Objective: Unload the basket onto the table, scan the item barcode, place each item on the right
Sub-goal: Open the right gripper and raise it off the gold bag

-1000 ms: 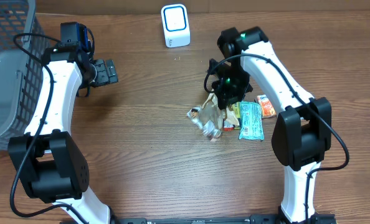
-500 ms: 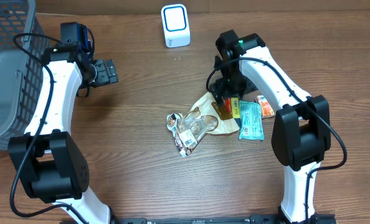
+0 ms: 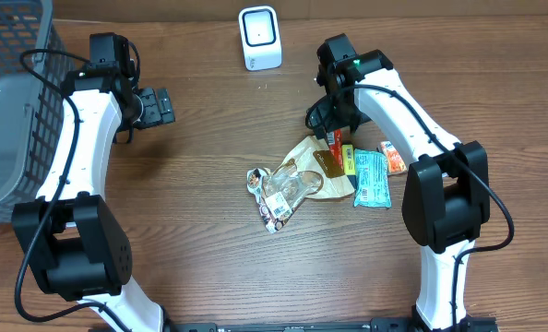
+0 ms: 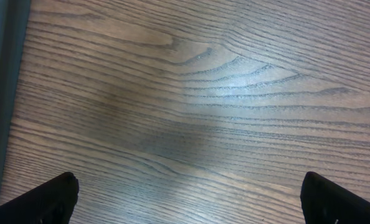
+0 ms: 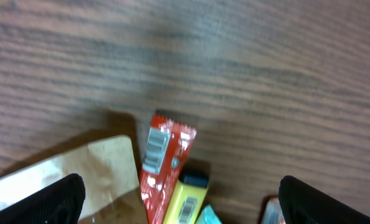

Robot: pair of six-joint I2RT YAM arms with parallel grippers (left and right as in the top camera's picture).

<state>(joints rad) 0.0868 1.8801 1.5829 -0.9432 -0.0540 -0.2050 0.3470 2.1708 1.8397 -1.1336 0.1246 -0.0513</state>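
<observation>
From above, the left gripper [image 3: 156, 106] hangs over the wooden table [image 3: 191, 258], not far from the grey basket [image 3: 6, 101]. The right gripper [image 3: 326, 124] points down at the top of a small pile of snack packets in the middle of the table. A clear packet [image 3: 279, 192] lies flat at the left of the pile, partly on a brown paper bag [image 3: 318, 164]. A red packet [image 3: 334, 145], a teal packet [image 3: 370, 178] and an orange packet [image 3: 395, 159] lie on the right side. The white scanner [image 3: 259, 37] stands at the far edge, well apart from the pile. In the left wrist view, the two dark fingertips [image 4: 42, 199] sit far apart with only wood between them, so this pincer is wide open and holds nothing. In the right wrist view, the fingertips [image 5: 45, 199] are also spread wide and hold nothing. The red packet lies below them with its barcode facing up, touching a yellow packet [image 5: 185, 199], just beside the brown paper bag.
</observation>
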